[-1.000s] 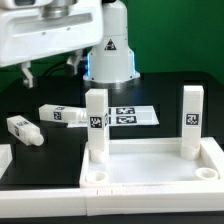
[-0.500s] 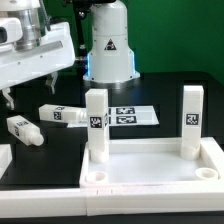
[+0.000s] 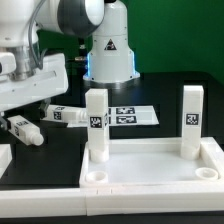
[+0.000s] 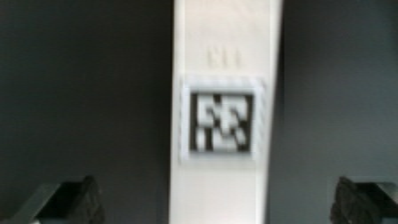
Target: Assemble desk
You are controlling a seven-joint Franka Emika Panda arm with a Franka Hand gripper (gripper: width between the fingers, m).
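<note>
The desk's white panel lies at the front with two square legs standing upright in its far corner sockets, one on the exterior view's left and one on its right. A loose tagged leg lies on the black table at the exterior view's left. A second loose leg lies just beyond it. My gripper hangs open right above the nearer loose leg. In the wrist view that leg runs lengthwise between my dark fingertips, with a gap on each side.
The marker board lies flat on the table behind the panel. The robot's base stands at the back. Another white part shows at the exterior view's left edge.
The arm has swung down and toward the exterior view's left, from high above the table to just over the loose leg. The jaws have stayed open and no part has moved.
</note>
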